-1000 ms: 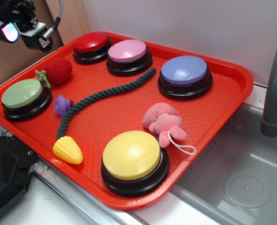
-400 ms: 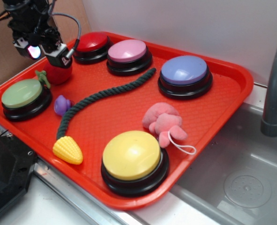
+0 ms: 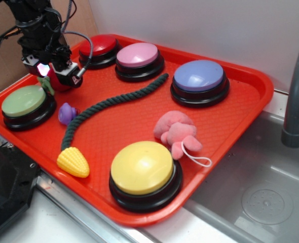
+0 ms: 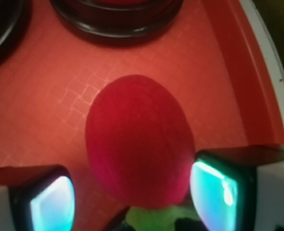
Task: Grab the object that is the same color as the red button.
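Five big buttons sit on the red tray [image 3: 240, 101]: the red button [image 3: 100, 46] at upper left, then one each in pink, purple, green and yellow. One small red fruit [image 4: 139, 139] lies just below the red button. The gripper [image 4: 132, 192] straddles it, fingers spread either side, not clenched.

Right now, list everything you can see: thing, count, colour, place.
tray: 1, red, beside sink
buttons: 5; red, pink, purple along back; green left; yellow front
toy fruit: 1, red, back left, between gripper fingers
rope: 1, dark green, centre
corn: 1, yellow, front left
small toy: 1, purple, by green button
plush: 1, pink, right of centre
sink: 1, grey, right
faucet: 1, grey, right
gripper: 1, black, open around fruit
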Robot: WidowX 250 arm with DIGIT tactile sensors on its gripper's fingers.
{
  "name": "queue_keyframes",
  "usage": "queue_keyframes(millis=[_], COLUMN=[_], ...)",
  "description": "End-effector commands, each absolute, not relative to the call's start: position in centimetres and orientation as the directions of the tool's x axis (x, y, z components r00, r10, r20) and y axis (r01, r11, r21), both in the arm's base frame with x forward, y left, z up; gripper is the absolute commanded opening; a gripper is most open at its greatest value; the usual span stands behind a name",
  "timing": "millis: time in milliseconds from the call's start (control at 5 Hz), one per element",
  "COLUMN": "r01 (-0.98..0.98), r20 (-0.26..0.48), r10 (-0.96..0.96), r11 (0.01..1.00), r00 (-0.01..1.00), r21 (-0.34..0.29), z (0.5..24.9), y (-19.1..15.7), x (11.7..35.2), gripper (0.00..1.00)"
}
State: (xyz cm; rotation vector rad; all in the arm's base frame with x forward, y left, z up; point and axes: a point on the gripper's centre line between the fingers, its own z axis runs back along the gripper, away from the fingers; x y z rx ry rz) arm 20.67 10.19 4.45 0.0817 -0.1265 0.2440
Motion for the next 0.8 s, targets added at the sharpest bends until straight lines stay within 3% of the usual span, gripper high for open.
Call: queue_keyframes(millis=[0, 200, 400, 600], r01=[-0.307, -0.328, -0.341, -0.356], r20=[0.152, 0.151, 0.152, 0.16], r10=[0.292, 0.313, 0.323, 0.335], r11=[0.948, 0.94, 0.933, 0.925], r00=[0.944, 0.938, 0.934, 0.928], r21=[0.083, 0.091, 0.112, 0.129], z=[4.39, 4.21, 4.11, 4.16], y=[11.58, 11.79, 11.76, 11.77], x=[20.43, 20.38, 20.19, 20.13], gripper=[1.0, 1.0, 0.14, 0.0])
